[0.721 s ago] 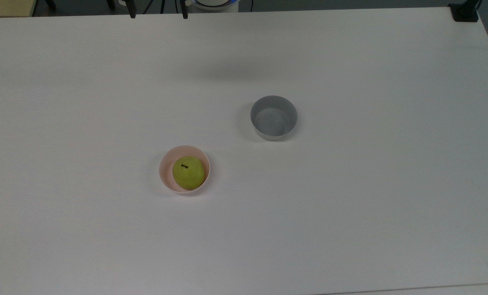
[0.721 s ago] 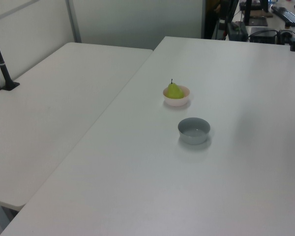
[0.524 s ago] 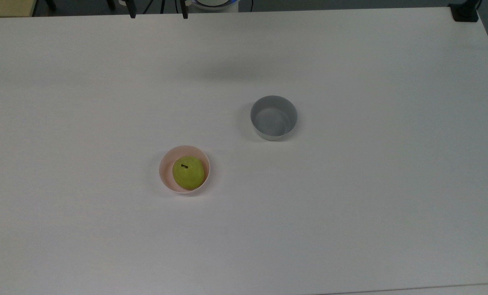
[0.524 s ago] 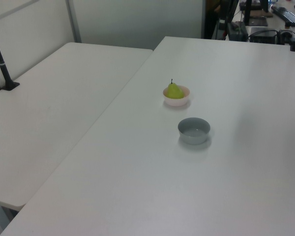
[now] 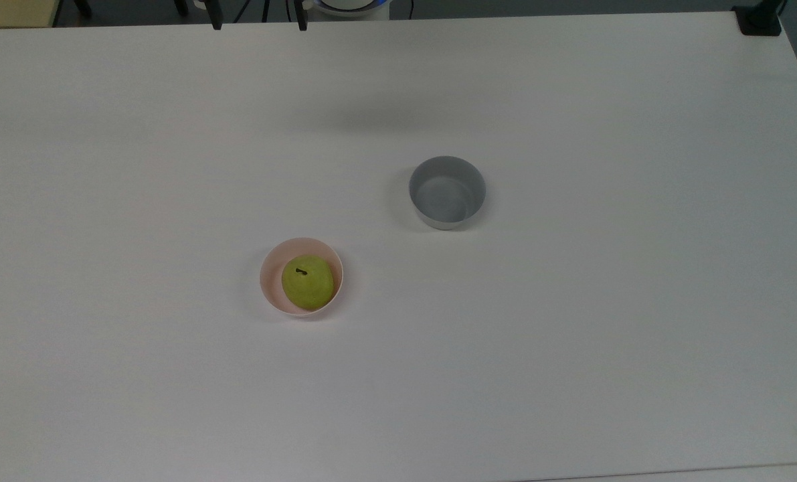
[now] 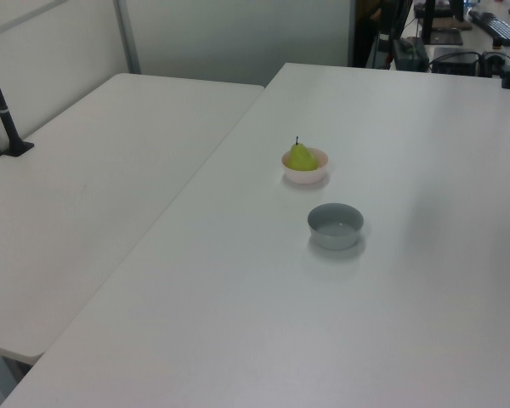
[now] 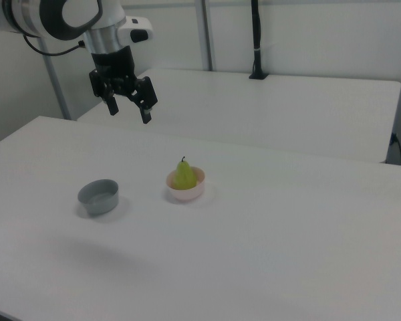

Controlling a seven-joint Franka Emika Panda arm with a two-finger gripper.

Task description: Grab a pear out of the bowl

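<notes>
Nothing on the table has moved since the earlier frames: we find the pear [image 5: 308, 282] resting exactly as before inside the pale pink bowl [image 5: 268, 282], its dark stem pointing up. It fills most of the bowl, sitting toward the top view's right side of it. A grey bowl [image 5: 447, 192] stands apart from it on the white table [image 5: 572, 335], empty. In the right view, the gripper [image 7: 128, 110] hangs high above the table, well apart from the pear, fingers spread open and holding nothing. We judge the approach has barely begun. The main risks ahead: the fingers could catch the pink rim on the way down and tip or shove the light bowl, or they could close on the pear's rounded, tapering flanks and squeeze it out.
</notes>
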